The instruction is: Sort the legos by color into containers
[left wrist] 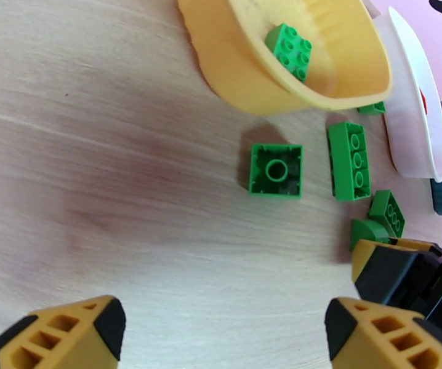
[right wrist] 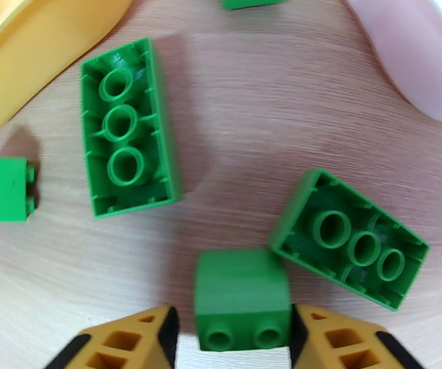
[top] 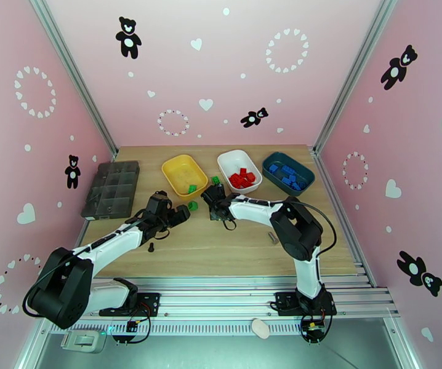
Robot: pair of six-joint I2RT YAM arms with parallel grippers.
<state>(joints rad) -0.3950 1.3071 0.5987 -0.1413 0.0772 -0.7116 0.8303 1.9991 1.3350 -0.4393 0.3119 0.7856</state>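
Left gripper [left wrist: 221, 330]: jaws wide, nothing between them, over bare table [left wrist: 98, 149] near the yellow tub [left wrist: 245, 81]. Right gripper [right wrist: 230, 333]: jaws straddle a small green brick [right wrist: 241, 290] beside the yellow tub; cannot tell whether it is clamped. One green lego [left wrist: 290, 49] lies inside the tub. Other green legos [left wrist: 348, 160] lie loose just beside it.

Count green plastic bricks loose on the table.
5: one at the right gripper, two long upturned bricks nearby, one by the yellow plastic tub, one by the white tub; others possibly hidden.

The right fingers [right wrist: 319, 336] flank a small green brick [right wrist: 242, 290], perhaps touching it; two long green bricks [right wrist: 128, 127] [right wrist: 350, 238] lie upturned nearby.
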